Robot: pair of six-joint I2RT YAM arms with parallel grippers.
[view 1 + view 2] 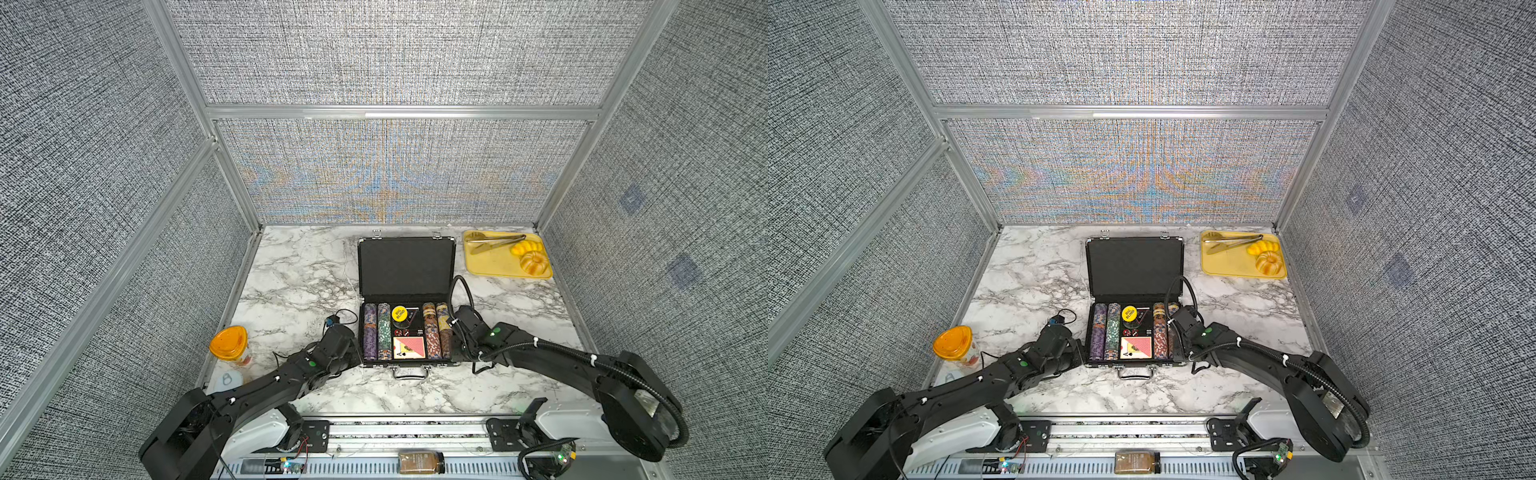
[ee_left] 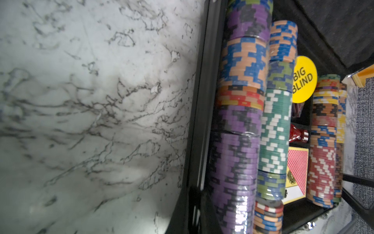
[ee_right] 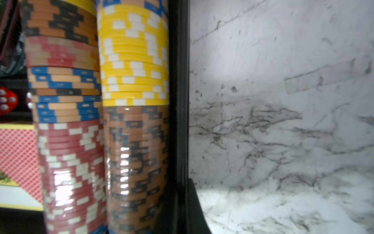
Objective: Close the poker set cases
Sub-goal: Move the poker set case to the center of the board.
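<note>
Two arms flank the poker case (image 1: 409, 364), mid-frame in both top views on the marble table (image 1: 299, 270). Its lid (image 1: 405, 268) stands open, and the chips (image 1: 382, 332) are exposed. Left gripper (image 1: 354, 348) and right gripper (image 1: 456, 345) sit low against the base's side walls, jaws pressed together, pinching nothing visible. Probably they brace the base against sliding. The lid is not yet swung over.
</note>
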